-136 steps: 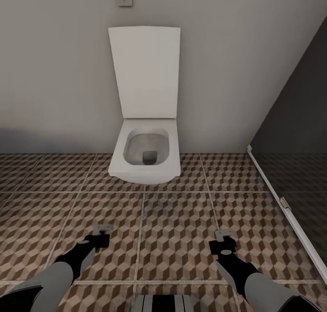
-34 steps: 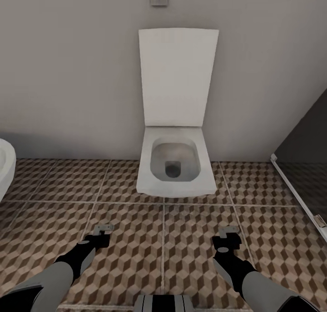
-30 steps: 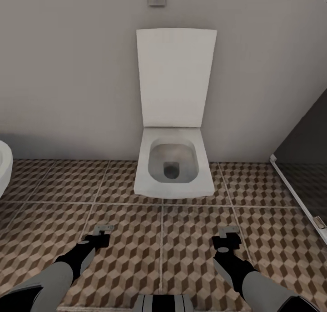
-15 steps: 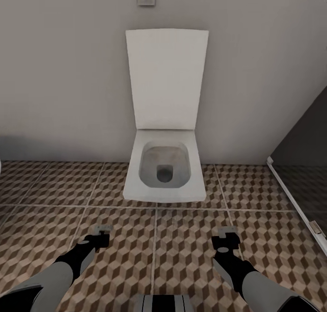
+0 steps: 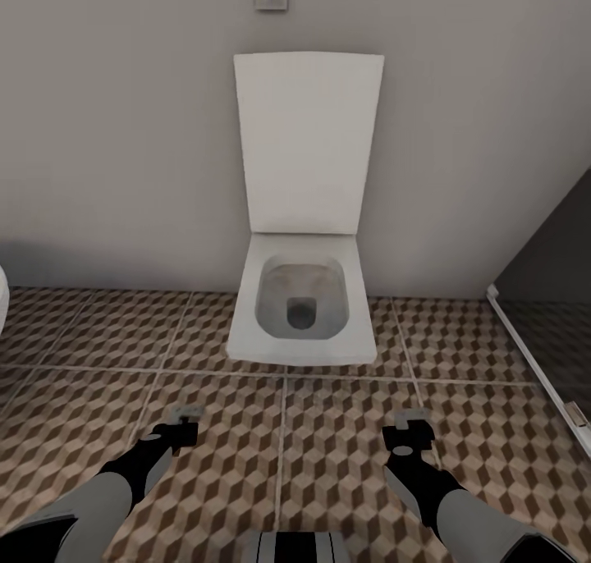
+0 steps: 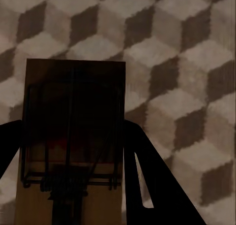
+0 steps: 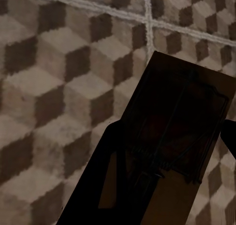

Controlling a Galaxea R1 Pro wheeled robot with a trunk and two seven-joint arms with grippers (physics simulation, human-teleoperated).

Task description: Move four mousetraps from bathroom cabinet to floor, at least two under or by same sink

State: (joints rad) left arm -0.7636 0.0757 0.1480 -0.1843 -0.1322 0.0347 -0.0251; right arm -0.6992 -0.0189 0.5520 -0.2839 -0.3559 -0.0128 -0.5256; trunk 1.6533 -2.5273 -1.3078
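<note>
I've got a trap in each hand. L wrist cam: left gripper (image 6: pixel 73 151) clamped on a mousetrap (image 6: pixel 73 136), dark fingers (image 6: pixel 147 176) pressing its two long edges, board's long axis running straight out along the fingers, spring wire facing the cam. R wrist cam: right gripper (image 7: pixel 167 151) likewise closed on the second mousetrap (image 7: pixel 182 131), held across its width, long axis also pointing away from the wrist.

Head cam: both grippers, left (image 5: pixel 185 423) and right (image 5: pixel 408 432), hang low over the bathroom floor (image 5: pixel 90 333), pointing at the far wall. Straight ahead is the toilet (image 5: pixel 302 308), lid up, not the sink. Dark glass panel (image 5: pixel 550 284) at far right; a white rounded edge (image 5: pixel 2 296) at far left, can't tell what it is.

So the key relation, imo: drop target isn't ahead. I'd need to turn the base to find the vanity before lowering either trap. Floor is right below both, arms about equally near.
</note>
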